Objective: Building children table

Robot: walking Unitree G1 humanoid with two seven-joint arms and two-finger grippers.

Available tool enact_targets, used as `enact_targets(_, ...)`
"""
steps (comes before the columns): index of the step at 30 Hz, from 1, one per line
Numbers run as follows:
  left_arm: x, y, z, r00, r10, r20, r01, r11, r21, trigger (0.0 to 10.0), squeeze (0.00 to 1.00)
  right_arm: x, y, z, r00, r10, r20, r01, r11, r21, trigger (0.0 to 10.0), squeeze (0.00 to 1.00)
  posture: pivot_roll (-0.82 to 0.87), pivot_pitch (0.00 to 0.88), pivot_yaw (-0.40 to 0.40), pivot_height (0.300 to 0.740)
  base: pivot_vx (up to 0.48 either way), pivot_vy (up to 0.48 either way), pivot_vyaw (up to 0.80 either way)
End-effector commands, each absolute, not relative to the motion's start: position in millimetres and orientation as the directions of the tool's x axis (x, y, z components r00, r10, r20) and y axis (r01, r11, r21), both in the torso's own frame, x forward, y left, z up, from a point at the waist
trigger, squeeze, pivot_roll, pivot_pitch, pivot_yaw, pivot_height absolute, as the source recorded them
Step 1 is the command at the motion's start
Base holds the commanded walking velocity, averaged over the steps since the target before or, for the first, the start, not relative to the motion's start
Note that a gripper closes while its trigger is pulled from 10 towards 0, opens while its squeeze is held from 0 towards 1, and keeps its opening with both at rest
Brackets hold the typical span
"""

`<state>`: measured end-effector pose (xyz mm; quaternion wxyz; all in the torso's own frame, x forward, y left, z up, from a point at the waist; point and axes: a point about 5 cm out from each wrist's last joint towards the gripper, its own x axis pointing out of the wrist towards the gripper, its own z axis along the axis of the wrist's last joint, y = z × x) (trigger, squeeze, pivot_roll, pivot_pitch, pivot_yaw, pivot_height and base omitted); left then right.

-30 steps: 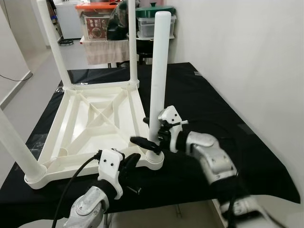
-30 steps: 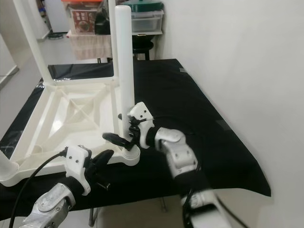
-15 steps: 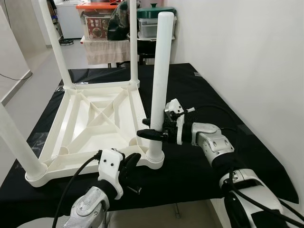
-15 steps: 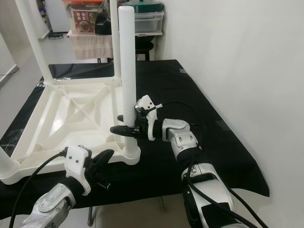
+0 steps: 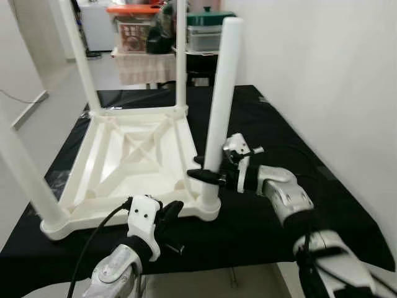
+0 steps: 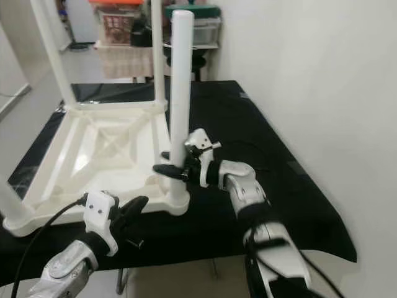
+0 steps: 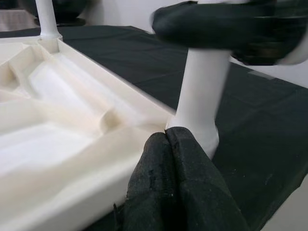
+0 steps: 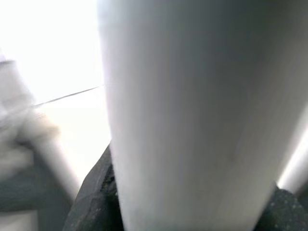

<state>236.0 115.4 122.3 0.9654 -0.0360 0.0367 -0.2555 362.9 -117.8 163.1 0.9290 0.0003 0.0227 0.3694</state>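
Gripping the white leg (image 5: 218,112) of the upturned table (image 5: 139,152), the right gripper (image 5: 209,173) held it upright, while the left gripper (image 5: 169,214) stayed closed near the corner.

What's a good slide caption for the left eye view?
Right gripper clasps the near white plastic table leg standing in the upturned white tabletop; left gripper rests at its corner.

The two head views look forward and down from above at the upturned white plastic children's table (image 5: 133,155) on a black-covered tabletop (image 5: 298,143), the shelf clutter at twelve o'clock; they share nearly this whole scene, slightly offset sideways. The left wrist view sits low and close, facing the socket under the near white round table leg (image 7: 199,91). The right wrist view is pressed against that leg.
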Motion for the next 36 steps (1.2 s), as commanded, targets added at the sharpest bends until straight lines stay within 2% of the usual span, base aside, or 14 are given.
enact_targets(1,235,119,119,0.864,-0.499,-0.069,0.492,0.865,-0.101,10.0,0.00,325,-113,119,0.909,0.354,-0.217,-0.336,0.934,0.118,0.0,0.00,-0.02,0.000,-0.024,0.740,0.000,0.000,0.00)
enact_targets(11,236,118,117,0.861,-0.503,-0.077,0.497,0.863,-0.092,10.0,0.00,335,-89,118,0.862,0.453,-0.225,-0.460,0.888,0.024,0.3,0.00,-0.01,0.000,-0.024,0.740,0.000,0.000,0.00)
enact_targets(12,236,119,117,0.865,-0.496,-0.075,0.489,0.867,-0.091,10.0,0.00,333,-85,120,0.848,0.488,-0.207,-0.491,0.870,0.042,10.0,0.00,-0.01,0.000,-0.023,0.740,0.000,0.000,0.00)
enact_targets(13,236,120,117,0.868,-0.492,-0.073,0.485,0.870,-0.091,10.0,0.00,331,-81,123,0.827,0.530,-0.190,-0.526,0.847,0.072,10.0,1.00,-0.01,0.000,-0.022,0.740,0.000,0.000,0.00)
enact_targets(18,237,118,117,0.859,-0.507,-0.077,0.500,0.861,-0.094,10.0,0.00,323,-68,136,0.763,0.635,-0.121,-0.623,0.772,0.128,10.0,1.00,-0.02,0.000,-0.018,0.740,0.000,0.000,0.00)
enact_targets(20,237,117,117,0.856,-0.512,-0.078,0.504,0.858,-0.096,10.0,0.00,316,-61,158,0.624,0.781,-0.028,-0.775,0.624,0.099,10.0,0.95,-0.01,0.000,-0.015,0.740,0.000,0.000,0.00)
enact_targets(21,237,117,117,0.856,-0.512,-0.078,0.504,0.858,-0.096,10.0,0.00,316,-61,158,0.624,0.781,-0.028,-0.775,0.624,0.099,10.0,0.95,-0.01,0.000,-0.015,0.740,0.000,0.000,0.00)
enact_targets(22,237,116,117,0.856,-0.511,-0.078,0.504,0.858,-0.097,10.0,0.00,315,-61,167,0.515,0.857,-0.010,-0.856,0.515,0.047,10.0,0.37,-0.01,0.000,-0.015,0.740,0.000,0.000,0.00)
enact_targets(23,237,116,117,0.856,-0.511,-0.078,0.504,0.858,-0.097,10.0,0.00,315,-62,173,0.430,0.903,-0.010,-0.903,0.430,0.005,10.0,0.00,-0.01,0.000,-0.015,0.740,0.000,0.000,0.00)
enact_targets(25,238,115,117,0.857,-0.510,-0.076,0.502,0.859,-0.097,10.0,0.00,323,-70,178,0.288,0.956,-0.063,-0.957,0.285,-0.056,10.0,0.00,-0.01,0.000,-0.020,0.740,0.000,0.000,0.00)
enact_targets(28,238,115,118,0.858,-0.508,-0.074,0.501,0.860,-0.097,10.0,0.00,331,-77,180,0.213,0.971,-0.112,-0.976,0.205,-0.076,10.0,0.00,-0.01,0.000,-0.024,0.740,0.000,0.000,0.00)
enact_targets(34,237,115,118,0.862,-0.503,-0.071,0.496,0.863,-0.097,10.0,0.00,359,-85,190,0.217,0.960,-0.179,-0.976,0.215,-0.032,10.0,0.00,0.00,0.000,-0.027,0.740,0.000,0.000,0.00)
enact_targets(35,237,115,118,0.862,-0.503,-0.071,0.496,0.863,-0.097,10.0,0.00,362,-86,191,0.222,0.957,-0.189,-0.975,0.222,-0.024,8.4,0.00,0.01,0.000,-0.031,0.740,0.000,0.000,0.00)
enact_targets(36,237,115,118,0.861,-0.503,-0.071,0.496,0.863,-0.097,10.0,0.00,363,-88,191,0.224,0.955,-0.194,-0.974,0.225,-0.018,8.4,0.00,0.01,0.000,-0.031,0.740,0.000,0.000,0.00)
